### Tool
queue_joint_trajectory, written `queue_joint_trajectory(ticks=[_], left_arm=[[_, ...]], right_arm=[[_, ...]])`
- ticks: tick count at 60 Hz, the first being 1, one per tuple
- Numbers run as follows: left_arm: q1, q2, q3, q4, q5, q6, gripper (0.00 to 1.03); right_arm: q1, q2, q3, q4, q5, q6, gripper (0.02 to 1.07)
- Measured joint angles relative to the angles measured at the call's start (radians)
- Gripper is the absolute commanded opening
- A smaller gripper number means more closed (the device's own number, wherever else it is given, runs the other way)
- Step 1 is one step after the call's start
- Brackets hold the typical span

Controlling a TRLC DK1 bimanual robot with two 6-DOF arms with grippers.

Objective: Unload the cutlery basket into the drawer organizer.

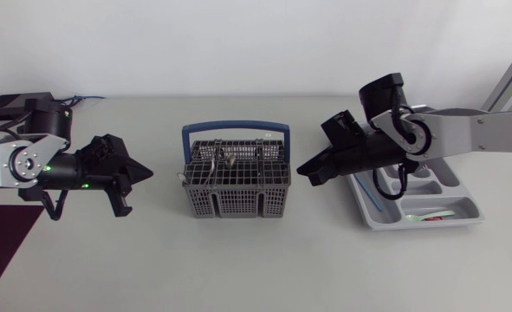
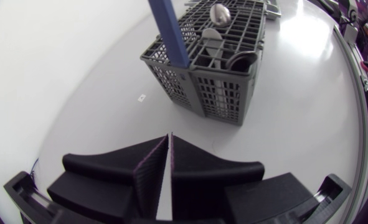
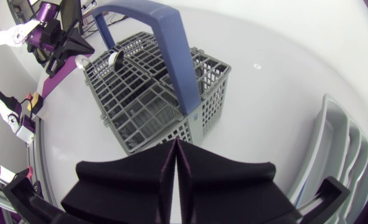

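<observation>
The cutlery basket (image 1: 236, 186) stands in the frame's centre; the left jaws and the right jaws, pressed together, flank it without touching.

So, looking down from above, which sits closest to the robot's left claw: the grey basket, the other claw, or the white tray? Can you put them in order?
1. The cutlery basket, in the middle, just to the right of the left gripper.
2. The right gripper, just past the basket's far side.
3. The drawer organizer, farthest off at the view's right.
</observation>
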Motion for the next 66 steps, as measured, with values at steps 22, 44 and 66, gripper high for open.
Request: queue_joint_trajectory(ticks=[22,44,66], left_arm=[[-0.068,-0.160,-0.032,-0.128,0.010,0.175,0.87],[-0.167,-0.269,-0.032,-0.158,0.006,0.438,0.90],[-0.233,-0.284,-0.032,-0.140,-0.080,0.716,0.92]], right_arm=[[0.090,-0.121,-0.117,0.002,0.090,-0.059,0.89],[0.152,-0.190,-0.186,0.003,0.127,-0.133,0.92],[0.177,-0.200,-0.195,0.010,0.130,-0.169,0.94]])
